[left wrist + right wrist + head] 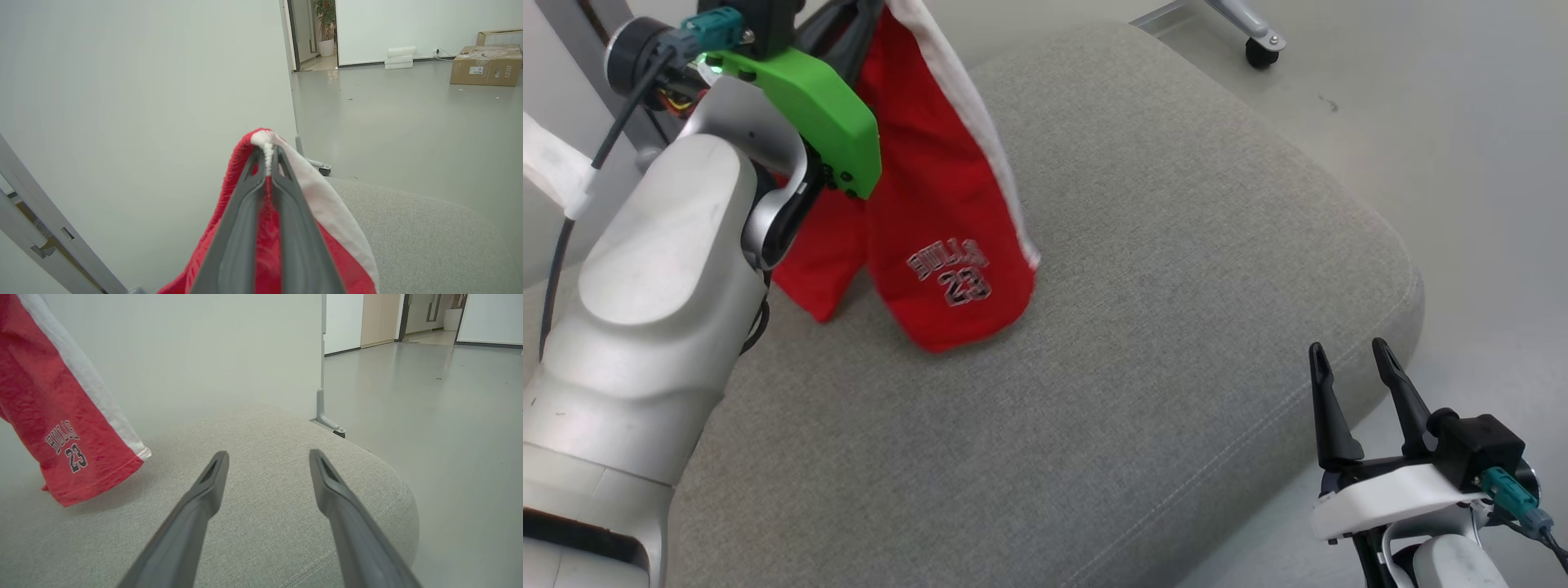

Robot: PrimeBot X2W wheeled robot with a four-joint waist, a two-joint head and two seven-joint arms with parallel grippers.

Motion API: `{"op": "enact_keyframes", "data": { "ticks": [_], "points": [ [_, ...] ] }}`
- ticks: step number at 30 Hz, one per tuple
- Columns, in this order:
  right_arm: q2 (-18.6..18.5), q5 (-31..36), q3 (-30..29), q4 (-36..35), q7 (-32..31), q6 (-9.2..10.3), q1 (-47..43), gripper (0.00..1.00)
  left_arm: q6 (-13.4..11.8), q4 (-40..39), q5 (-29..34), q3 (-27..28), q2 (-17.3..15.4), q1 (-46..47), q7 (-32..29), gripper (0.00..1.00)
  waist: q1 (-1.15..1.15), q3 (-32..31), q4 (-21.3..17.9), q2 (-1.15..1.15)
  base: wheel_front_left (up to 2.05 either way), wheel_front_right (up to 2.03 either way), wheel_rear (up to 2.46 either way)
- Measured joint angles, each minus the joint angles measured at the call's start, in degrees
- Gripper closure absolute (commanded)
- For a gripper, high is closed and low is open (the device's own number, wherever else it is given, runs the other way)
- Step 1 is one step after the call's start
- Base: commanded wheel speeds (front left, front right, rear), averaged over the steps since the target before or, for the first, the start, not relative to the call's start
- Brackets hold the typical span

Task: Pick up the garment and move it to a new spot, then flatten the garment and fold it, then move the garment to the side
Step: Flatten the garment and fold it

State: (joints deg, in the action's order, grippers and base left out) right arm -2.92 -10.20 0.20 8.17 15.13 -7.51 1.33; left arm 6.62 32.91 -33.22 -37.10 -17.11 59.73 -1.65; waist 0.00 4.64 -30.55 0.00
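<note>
- The left gripper has its two long dark fingers pressed together. They pinch a bunched fold of the red mesh sports shorts with a white side stripe, right at the fingertips.
- In the left wrist view, red fabric fills the narrow slot between the fingers. A gathered white edge pokes out just past their tips.
- From that pinch the shorts hang down below the left gripper. Their long axis runs from the fingertips towards the grey woven fabric cushion with rounded corners.
- The hem end points downward, and the pinched end is uppermost.
- The white stripe follows the same long axis, along the edge of the shorts on the right gripper's side.
- A printed "BULLS 23" sits near the hem. It reads upright in the right wrist view and in the head view.
- The lowest hem corner is at the cushion surface or just above it. Contact cannot be told.
- The right gripper is spread wide and holds nothing, its fingers apart with bare cushion showing between them in its wrist view.
- It sits by the cushion's edge, well apart from the shorts, which hang ahead of it on the left gripper's side.
</note>
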Motion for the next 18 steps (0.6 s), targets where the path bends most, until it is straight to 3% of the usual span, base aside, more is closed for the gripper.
{"op": "enact_keyframes", "data": {
  "ticks": [5, 9, 13, 18],
  "points": [
    [0.0, 0.0, -0.4, 0.1, 0.0, 0.00, -0.2, 0.00, 0.4, -0.4, -2.0, 0.5, 0.2, 1.4, 3.3, 1.00, 0.00, 0.5, -0.3, 0.00, 0.00, 0.00, 0.00],
    [0.0, 0.6, 0.2, 0.7, 0.0, -0.01, -0.6, 0.00, 0.5, -5.3, -3.7, -0.5, -0.4, -1.2, 5.8, 1.00, 0.00, -0.3, 0.1, 0.00, 0.00, 0.00, 0.00],
    [0.0, 1.0, -0.5, 0.8, 0.0, 0.00, -1.2, 0.00, 0.7, -13.3, -6.0, -3.8, -0.7, -9.4, 8.0, 1.00, 0.00, -1.0, 1.8, 0.00, 0.00, 0.00, 0.00],
    [0.0, 1.9, -1.3, 0.9, 0.0, 0.00, -2.4, 0.00, 0.3, -22.8, -6.7, -9.4, -2.1, -26.7, 12.4, 1.00, 0.00, -1.4, 6.0, 0.00, 0.00, 0.00, 0.00]
  ]
}}
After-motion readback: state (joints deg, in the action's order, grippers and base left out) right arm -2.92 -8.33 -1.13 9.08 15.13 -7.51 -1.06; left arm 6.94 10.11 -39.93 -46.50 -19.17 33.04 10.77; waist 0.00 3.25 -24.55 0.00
